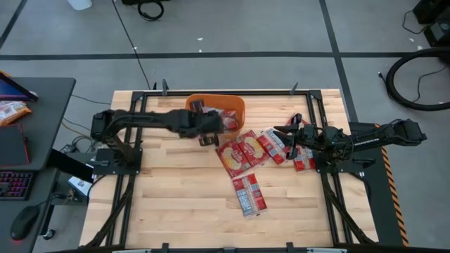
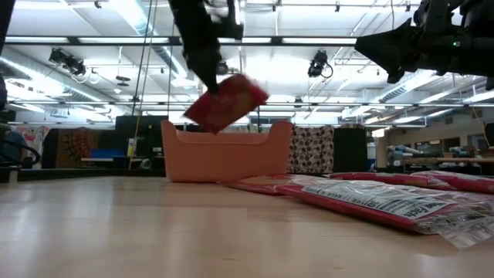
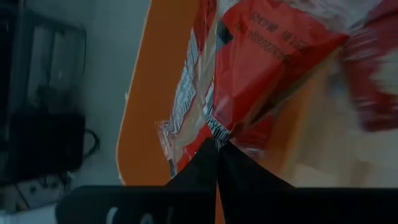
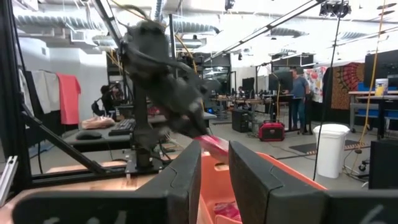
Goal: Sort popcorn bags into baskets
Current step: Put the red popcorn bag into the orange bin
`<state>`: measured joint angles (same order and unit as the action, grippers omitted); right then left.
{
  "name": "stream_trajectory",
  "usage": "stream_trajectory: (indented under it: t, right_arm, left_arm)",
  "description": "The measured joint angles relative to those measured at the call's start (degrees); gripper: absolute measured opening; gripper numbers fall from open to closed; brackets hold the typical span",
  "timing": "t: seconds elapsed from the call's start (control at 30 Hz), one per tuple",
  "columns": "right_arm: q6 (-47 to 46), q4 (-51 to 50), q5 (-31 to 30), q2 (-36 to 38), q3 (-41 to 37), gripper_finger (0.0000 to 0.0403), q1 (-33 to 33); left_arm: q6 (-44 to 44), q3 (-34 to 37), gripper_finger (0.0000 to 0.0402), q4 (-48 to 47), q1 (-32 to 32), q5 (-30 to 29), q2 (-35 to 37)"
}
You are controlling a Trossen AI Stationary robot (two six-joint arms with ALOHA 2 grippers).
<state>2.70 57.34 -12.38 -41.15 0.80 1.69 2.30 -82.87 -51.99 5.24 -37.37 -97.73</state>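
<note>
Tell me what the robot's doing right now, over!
Left gripper shut on a popcorn bag, hanging above the orange tub. Right gripper open, waiting over loose bags on the table. Nothing in the way.

Both arms are dark, near-black, built from slim tube-like links joined by thicker rounded joint housings. Relative to the wooden table (image 1: 176, 204), the left arm (image 1: 140, 121) rises from a blocky base at the left edge, and the right arm (image 1: 373, 135) from a matching base at the right edge. The right arm's long link carries a line of small white lettering. The left gripper (image 3: 219, 163) has two black fingers tapering to narrow tips. The right gripper (image 4: 214, 177) has two broad, flat-faced, angular dark fingers (image 4: 185, 177).
</note>
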Motion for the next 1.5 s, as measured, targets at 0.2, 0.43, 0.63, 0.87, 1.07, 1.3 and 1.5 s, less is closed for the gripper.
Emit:
stream_trajectory:
  t: [0.2, 0.43, 0.63, 0.87, 1.07, 1.3, 1.5]
  right_arm:
    - [0.08, -0.23, 0.00, -0.17, 0.00, 0.0087, 0.04]
    - [0.91, -0.07, 0.00, -0.22, 0.00, 0.0087, 0.04]
    - [0.31, -0.09, 0.01, -0.22, 0.00, 0.0087, 0.04]
    - [-0.11, -0.37, 0.02, -0.22, 0.00, 0.0087, 0.04]
    - [-0.07, -0.33, 0.02, -0.22, 0.00, 0.0087, 0.04]
    - [-1.08, -0.59, 0.03, -0.22, 0.00, 0.0087, 0.04]
    - [-5.65, -1.55, 0.08, -0.59, 0.00, 0.0087, -0.24]
  left_arm:
    - [3.61, 3.52, 0.0007, 5.73, 8.68, 4.26, -4.10]
    - [5.76, 3.63, 0.0077, 10.36, 11.20, 9.81, -6.39]
    - [8.98, 3.54, 0.0137, 12.31, 6.23, 16.79, -5.25]
    - [15.32, 3.55, 0.0145, 16.60, -3.08, 18.10, -7.59]
    - [17.95, 3.57, 0.0146, 22.87, -8.37, 26.20, -12.45]
    - [19.15, 3.63, 0.0153, 31.27, -14.65, 26.70, -17.00]
    - [25.73, 3.59, 0.0172, 33.98, -21.28, 23.97, -18.04]
